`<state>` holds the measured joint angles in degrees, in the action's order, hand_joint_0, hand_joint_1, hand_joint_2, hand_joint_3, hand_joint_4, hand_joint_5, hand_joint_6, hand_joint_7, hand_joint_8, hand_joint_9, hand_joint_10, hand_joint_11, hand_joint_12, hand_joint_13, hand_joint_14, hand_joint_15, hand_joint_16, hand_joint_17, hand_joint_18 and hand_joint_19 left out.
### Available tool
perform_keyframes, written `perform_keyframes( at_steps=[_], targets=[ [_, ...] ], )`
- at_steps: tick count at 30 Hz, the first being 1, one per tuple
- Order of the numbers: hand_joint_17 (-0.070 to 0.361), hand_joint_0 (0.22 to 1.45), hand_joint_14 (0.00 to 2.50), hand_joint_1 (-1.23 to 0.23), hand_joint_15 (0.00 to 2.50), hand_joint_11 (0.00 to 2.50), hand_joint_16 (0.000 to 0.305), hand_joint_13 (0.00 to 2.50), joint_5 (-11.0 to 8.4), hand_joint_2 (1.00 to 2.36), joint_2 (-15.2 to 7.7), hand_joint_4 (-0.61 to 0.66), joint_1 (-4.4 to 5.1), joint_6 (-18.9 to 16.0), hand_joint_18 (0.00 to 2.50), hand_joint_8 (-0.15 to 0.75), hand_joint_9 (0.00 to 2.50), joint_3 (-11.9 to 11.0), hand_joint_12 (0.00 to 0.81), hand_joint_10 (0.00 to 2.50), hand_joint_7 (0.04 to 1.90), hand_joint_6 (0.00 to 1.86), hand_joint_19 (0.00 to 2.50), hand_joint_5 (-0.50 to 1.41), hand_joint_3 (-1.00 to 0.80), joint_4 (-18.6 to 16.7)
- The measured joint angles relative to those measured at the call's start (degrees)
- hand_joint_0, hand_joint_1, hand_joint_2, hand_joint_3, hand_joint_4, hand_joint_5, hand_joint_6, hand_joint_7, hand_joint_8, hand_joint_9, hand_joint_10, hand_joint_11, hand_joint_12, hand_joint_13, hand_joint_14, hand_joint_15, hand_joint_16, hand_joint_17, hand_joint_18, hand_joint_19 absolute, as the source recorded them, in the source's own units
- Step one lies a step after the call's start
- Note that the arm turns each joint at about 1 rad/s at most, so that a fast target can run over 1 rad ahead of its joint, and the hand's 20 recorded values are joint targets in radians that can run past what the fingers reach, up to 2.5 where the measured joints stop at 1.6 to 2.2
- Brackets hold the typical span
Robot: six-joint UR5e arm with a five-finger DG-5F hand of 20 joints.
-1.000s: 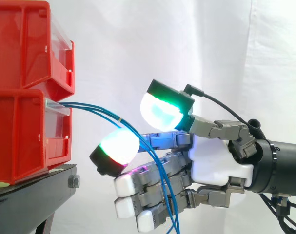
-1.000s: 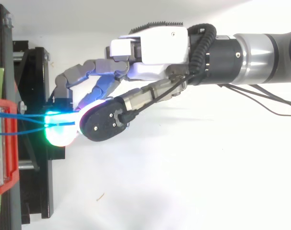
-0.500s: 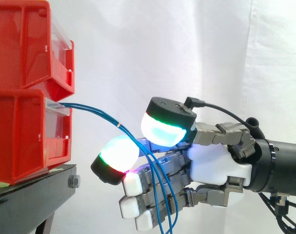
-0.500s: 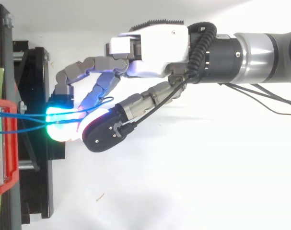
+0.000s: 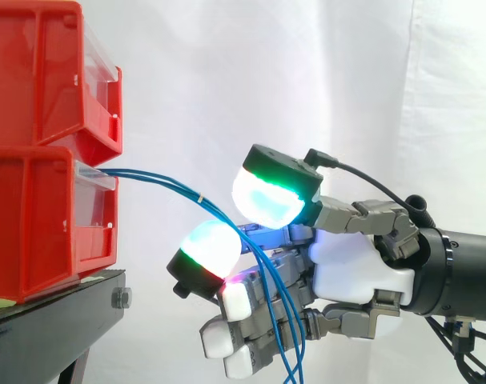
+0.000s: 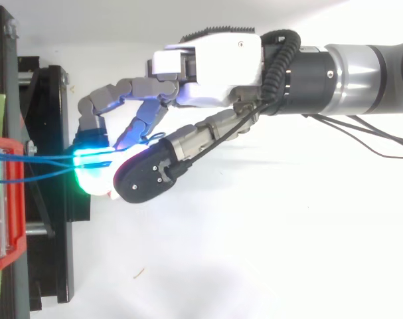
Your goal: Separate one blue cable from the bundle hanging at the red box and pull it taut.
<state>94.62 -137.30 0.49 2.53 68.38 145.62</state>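
Note:
Two or three thin blue cables [image 5: 166, 182] leave the front of the lower red bin [image 5: 34, 216] and arc right and down past the hand [image 5: 355, 268]. In the side view they run through the gap between the thumb's green-glowing pad [image 5: 268, 198] and a finger's glowing pad [image 5: 212, 248], then drop in front of the lower fingers. The two pads stand apart, neither clamping the cables. From above, the cables [image 6: 48, 161] run from the red bin [image 6: 2, 219] across the glowing finger pad [image 6: 93, 174], with the thumb [image 6: 145, 179] beside them.
A second red bin [image 5: 42, 72] is stacked on the lower one. Both rest on a black stand [image 5: 58, 320] at the left. A white curtain hangs behind, and the arm [image 6: 360, 73] enters from the right.
The thumb pad dropped toward the finger pad, narrowing the gap. The glowing finger pad and the lower fingers drew right and down toward the palm. The cables swayed slightly.

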Motion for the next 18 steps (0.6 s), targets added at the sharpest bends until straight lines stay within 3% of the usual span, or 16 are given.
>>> perform_keyframes(
  at_steps=[5, 11, 18],
  targets=[
    [0.116, 0.71, 0.01, -0.66, 0.27, 0.32, 0.051, 0.92, -0.09, 1.00, 0.0, 0.27, -0.20, -0.9, 0.84, 0.420, 0.99, 0.0, 0.431, 0.01, 1.28, 0.58, 0.21, -0.09, 0.04, 0.0],
    [0.115, 0.66, 0.01, -0.69, 0.28, 0.36, 0.051, 0.90, -0.12, 1.01, 0.0, 0.28, -0.58, -1.2, 0.84, 0.424, 0.98, 0.0, 0.431, 0.01, 1.23, 0.60, 0.21, -0.11, -0.09, -0.1],
    [0.116, 0.66, 0.01, -0.68, 0.28, 0.38, 0.052, 0.91, 0.00, 1.01, 0.0, 0.28, -1.00, -1.2, 0.84, 0.425, 0.97, 0.0, 0.437, 0.01, 1.22, 0.63, 0.21, -0.11, -0.05, -0.2]
  ],
)
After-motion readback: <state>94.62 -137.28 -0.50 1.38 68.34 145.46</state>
